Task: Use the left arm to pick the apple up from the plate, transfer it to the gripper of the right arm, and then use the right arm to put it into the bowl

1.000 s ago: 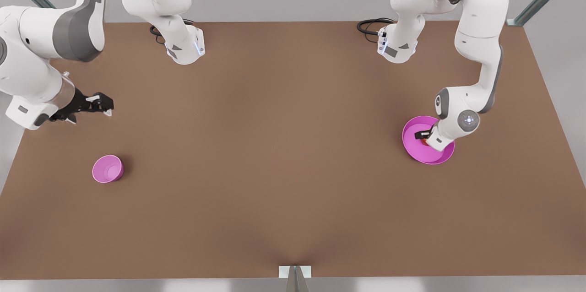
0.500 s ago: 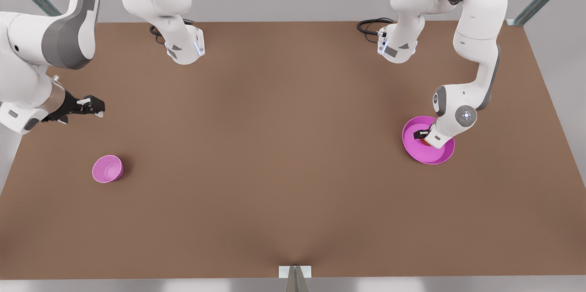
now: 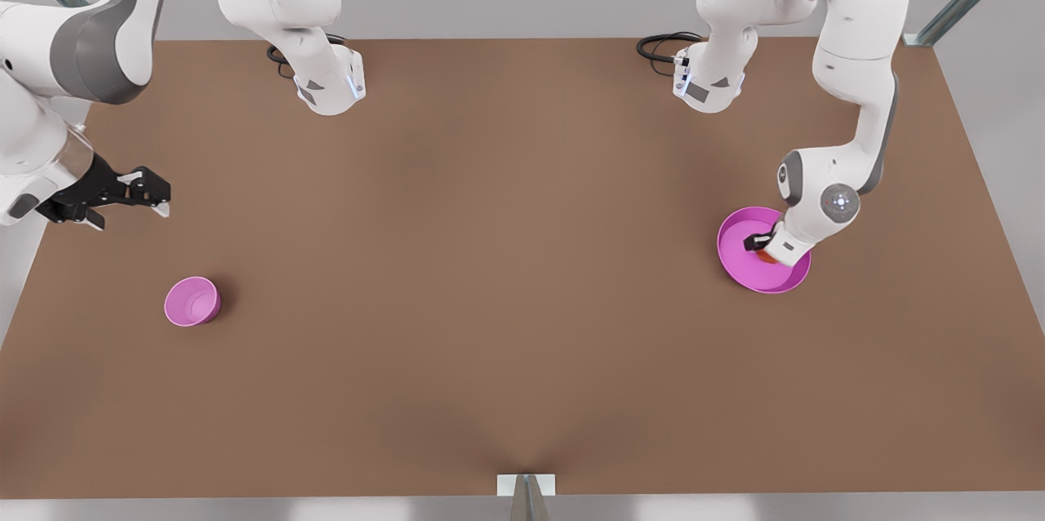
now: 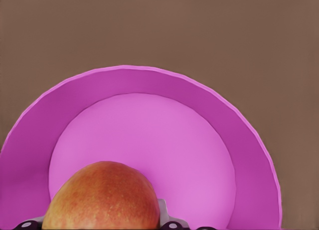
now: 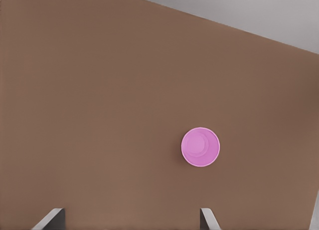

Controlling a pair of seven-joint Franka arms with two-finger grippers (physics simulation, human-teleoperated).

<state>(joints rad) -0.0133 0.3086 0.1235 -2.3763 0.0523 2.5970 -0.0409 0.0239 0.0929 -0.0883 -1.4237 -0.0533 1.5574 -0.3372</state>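
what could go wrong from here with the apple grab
The left gripper sits low over the apple on the plate; its hold looks near the apple's edge, so the round fruit might slip or roll out on lifting. The right gripper, open, waits far across the table, behind the bowl, so the handover needs a long carry.

Plate [image 3: 763, 272] sits on table [image 3: 506, 276] at the front view's right. Apple [image 4: 102, 197] lies on plate. Left gripper [image 3: 759, 244] down over plate, at apple. Bowl [image 3: 193, 301] on table at the front view's left, well apart from plate. Right gripper [image 3: 151, 198] above table, behind bowl, toward the left edge, fingers spread. Both arm bases at table's far edge.
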